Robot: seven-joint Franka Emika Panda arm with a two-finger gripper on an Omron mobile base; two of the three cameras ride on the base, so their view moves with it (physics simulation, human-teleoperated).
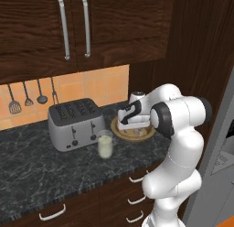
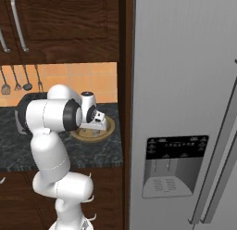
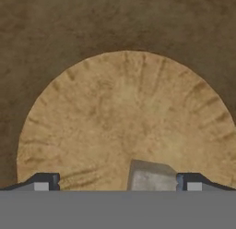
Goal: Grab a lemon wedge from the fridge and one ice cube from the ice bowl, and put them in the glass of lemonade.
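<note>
Between our gripper (image 3: pixel 118 183) tips, spread wide apart, we see a pale grey ice cube (image 3: pixel 152 176) sitting close against one tip on the tan floor of the ice bowl (image 3: pixel 115 108). We hold the hand low over that bowl on the dark marble table (image 1: pixel 36 171). Just beside the bowl, toward the toaster (image 1: pixel 75 123), stands the glass of lemonade (image 1: pixel 105 144), upright, with the toaster right behind it. On the bowl's other side, past a dark wooden panel, rises the fridge (image 2: pixel 185 85).
</note>
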